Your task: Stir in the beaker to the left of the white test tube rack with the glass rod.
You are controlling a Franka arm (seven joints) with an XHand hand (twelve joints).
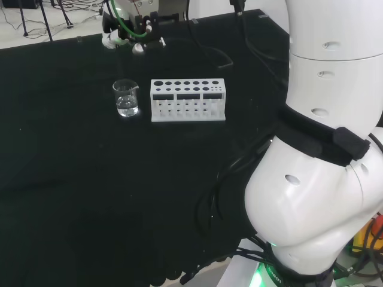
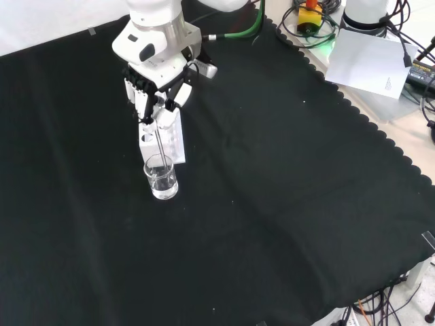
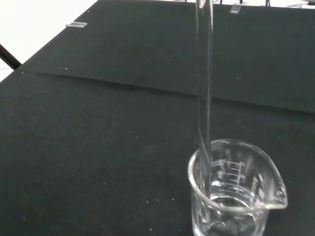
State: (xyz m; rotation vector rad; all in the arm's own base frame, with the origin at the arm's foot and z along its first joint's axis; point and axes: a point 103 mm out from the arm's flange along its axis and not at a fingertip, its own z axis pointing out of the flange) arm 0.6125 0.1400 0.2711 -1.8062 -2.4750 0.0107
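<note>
Closest to the wrist camera stands the glass rod (image 3: 204, 98), a clear upright shaft whose lower end dips inside the beaker (image 3: 236, 194) and rests near the wall opposite the spout. Some clear liquid sits in the bottom of the beaker, and graduation marks show on its side.

From the front, the hand (image 2: 158, 95) hangs above the white test tube rack (image 2: 170, 139) with its fingers curled together, pinching the top of the rod — the rod (image 2: 160, 146) runs down from them, almost vertical, into the beaker (image 2: 161, 177). The beaker stands on the black cloth (image 2: 285, 204) just in front of the rack in this view, close to it but not clearly touching.

Seen from the head camera, the beaker (image 1: 126, 98) stands just to the left of the rack (image 1: 188, 100), spout turned toward the rack, with a small gap between them. The rack sits upright, its rows of round holes facing up — no tubes can be made out in it. Part of the hand (image 1: 140, 30) shows at the top of that view, above and beyond the beaker, and the arm's white links (image 1: 323, 149) stand at the right.
</note>
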